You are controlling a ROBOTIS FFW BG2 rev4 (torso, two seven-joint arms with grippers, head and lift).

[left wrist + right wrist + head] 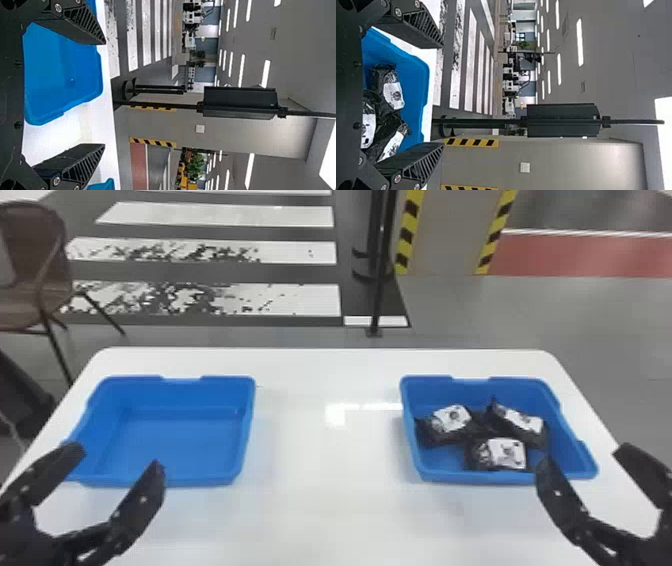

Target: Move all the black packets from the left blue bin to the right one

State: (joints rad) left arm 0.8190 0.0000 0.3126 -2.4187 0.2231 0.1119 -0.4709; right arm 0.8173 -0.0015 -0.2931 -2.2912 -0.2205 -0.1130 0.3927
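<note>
In the head view, my left gripper (117, 462) stands open at the near edge of the left blue bin (180, 440), whose inside is bare. My right gripper (582, 455) is open too, at the near right corner of the right blue bin (575, 457). That bin holds three black packets with white labels: one at left (450, 424), one at right (520, 424), one at the front (500, 454). The left wrist view has the left gripper (105, 93) with fingers wide apart; the right wrist view has the right gripper (443, 95) likewise, packets (393, 89) beyond it.
Both bins stand on a white table (325, 470) with a wide gap between them. Past its far edge a black pole (377, 295) rises from the floor. A brown chair (35, 265) stands beyond the table's left side.
</note>
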